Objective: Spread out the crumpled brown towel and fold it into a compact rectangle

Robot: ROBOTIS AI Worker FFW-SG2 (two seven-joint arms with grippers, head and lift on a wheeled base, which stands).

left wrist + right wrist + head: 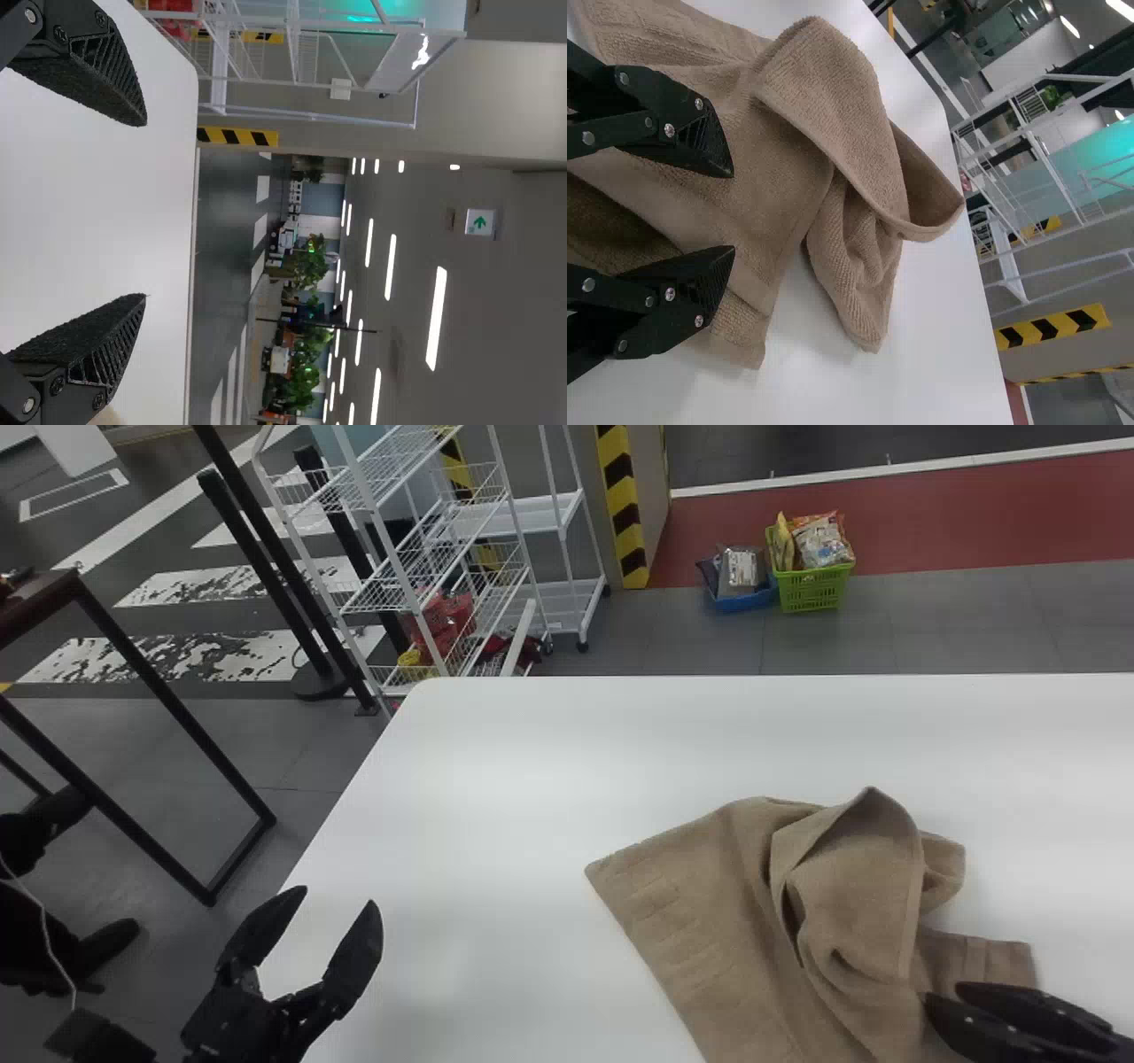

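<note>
Brown towel (700, 903) lies crumpled, with raised folds, on the right part of the white table (532, 779). The right gripper (943, 994) is partly open and closing at its near right side; if it touches, I cannot tell. The left gripper (338, 895), wide open, is near the table's left edge. Beyond stands a white wire rack (390, 592).

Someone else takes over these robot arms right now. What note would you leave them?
Black two-fingered left tool: open and empty, near the tabletop's left edge.
Black two-fingered right tool: partly open and closing, at the towel's near right part.
Brown cloth towel: right side of the white tabletop.
Done: left part lies fairly flat; middle is still bunched up.
Left: finish spreading, then fold into a compact rectangle.
</note>
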